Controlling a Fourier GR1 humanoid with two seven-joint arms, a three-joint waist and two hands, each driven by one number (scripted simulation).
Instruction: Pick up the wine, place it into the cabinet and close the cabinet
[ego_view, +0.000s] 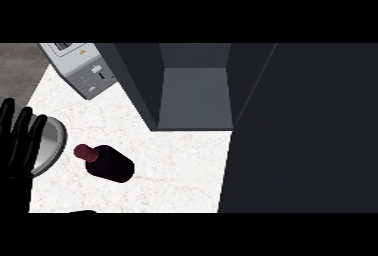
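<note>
The wine bottle (109, 165) is dark with a dark red cap and stands on the white marble counter (177, 160), left of centre. Behind it, the cabinet (196, 97) is a dark grey box with its inside showing. Its open door (303, 130) is a large dark panel that fills the right side of the view. My left hand (21, 142) shows at the left edge, open with fingers up, a short way left of the bottle and not touching it. My right hand does not show.
A grey round plate (50, 145) lies at the left edge, partly behind my left hand. A silver toaster (83, 67) stands at the back left, beside the cabinet. Bare counter lies between the bottle and the cabinet's opening.
</note>
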